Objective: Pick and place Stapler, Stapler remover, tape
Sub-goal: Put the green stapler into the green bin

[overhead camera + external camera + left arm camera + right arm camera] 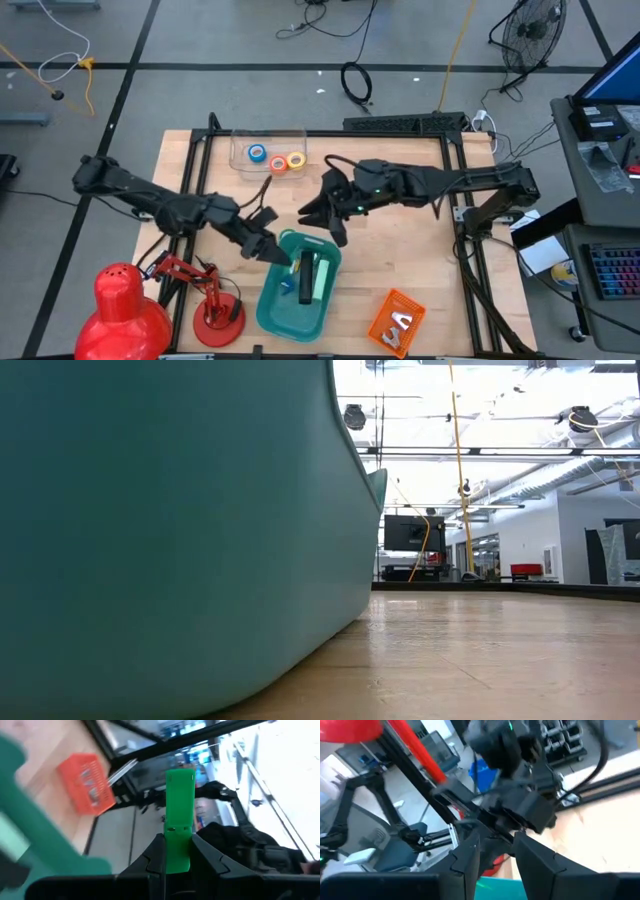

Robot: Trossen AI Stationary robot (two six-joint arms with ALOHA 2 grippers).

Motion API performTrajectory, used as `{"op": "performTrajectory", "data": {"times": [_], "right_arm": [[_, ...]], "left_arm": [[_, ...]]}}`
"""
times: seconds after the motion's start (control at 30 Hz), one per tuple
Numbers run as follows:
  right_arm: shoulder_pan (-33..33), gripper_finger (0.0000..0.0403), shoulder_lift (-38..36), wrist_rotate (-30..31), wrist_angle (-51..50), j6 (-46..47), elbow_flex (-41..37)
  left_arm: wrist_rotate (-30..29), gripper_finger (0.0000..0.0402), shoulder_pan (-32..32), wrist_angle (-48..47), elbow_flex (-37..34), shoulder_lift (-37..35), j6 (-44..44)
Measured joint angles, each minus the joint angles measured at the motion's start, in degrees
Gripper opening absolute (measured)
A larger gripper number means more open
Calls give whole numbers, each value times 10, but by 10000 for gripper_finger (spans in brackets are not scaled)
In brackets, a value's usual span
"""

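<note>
Green plastic stapler [179,820], stiff and light I judge, sits clamped by its end in my left gripper [176,851] fingers above the teal bin [270,300]. I'd hold mid-body; it looks slick. My right gripper [495,851] hovers nearby, fingers apart, empty.

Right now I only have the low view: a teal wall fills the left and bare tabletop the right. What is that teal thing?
Observer: It's a teal bin near the table's front edge, as the high view shows.
Operator: Is either arm working at it?
Observer: Yes. The left tool is at the bin's edge, shut on a green item.
Operator: And the right arm?
Observer: The right tool hangs open just beyond the bin's far edge, holding nothing.
</note>
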Motion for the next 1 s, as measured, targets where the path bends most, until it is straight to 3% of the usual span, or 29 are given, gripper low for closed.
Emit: {"op": "performTrajectory", "data": {"times": [0.4,1.0], "right_arm": [[-4,114,7,-26,-1,8,-1],[-3,114,6,-71,30,41,-38]], "left_arm": [[103,55,78,4,114,66,91],[121,55,140,-114,144,28,140]]}}
